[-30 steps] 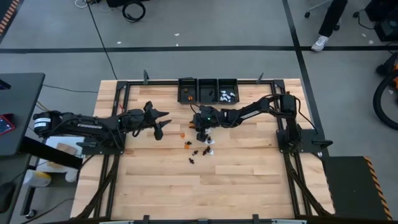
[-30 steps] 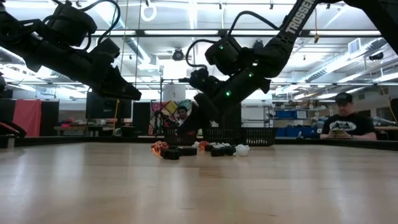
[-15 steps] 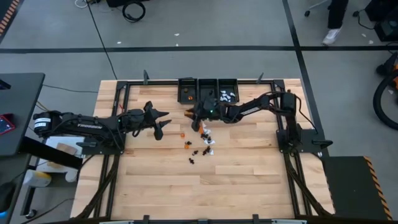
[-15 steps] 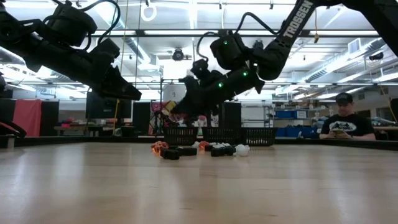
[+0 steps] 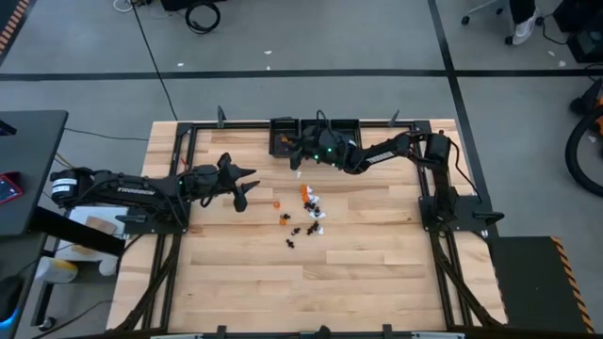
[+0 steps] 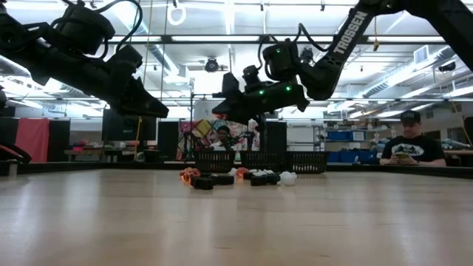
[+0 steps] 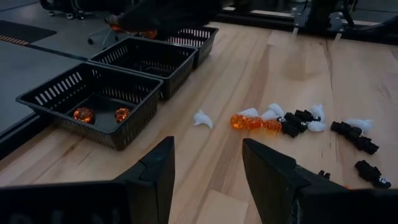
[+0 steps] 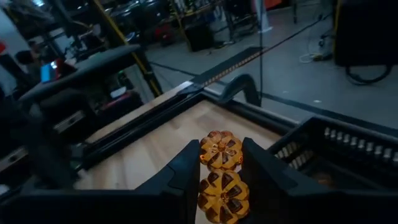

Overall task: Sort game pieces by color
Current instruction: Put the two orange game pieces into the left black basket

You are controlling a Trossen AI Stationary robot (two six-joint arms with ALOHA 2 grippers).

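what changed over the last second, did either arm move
The right gripper, shut on a small orange plastic game piece, rose from the loose pile of orange, black and white pieces and swung to the black rectangular bins. The left gripper stayed open over the wooden table.

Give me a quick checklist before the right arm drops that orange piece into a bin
1. Grip: the right gripper is shut on the orange piece, which sits between its fingers. Ok.
2. Target: the orange bin already holds two orange pieces and no other colour. Ok.
3. Position: in the high view the right gripper is near the bins' left end, but whether it is squarely over the orange bin is unclear. Cannot tell.
4. Height: in the low view the right gripper hangs well above the bins. Ok.
5. Left gripper: open, apart from the bins, out of the way. Ok.
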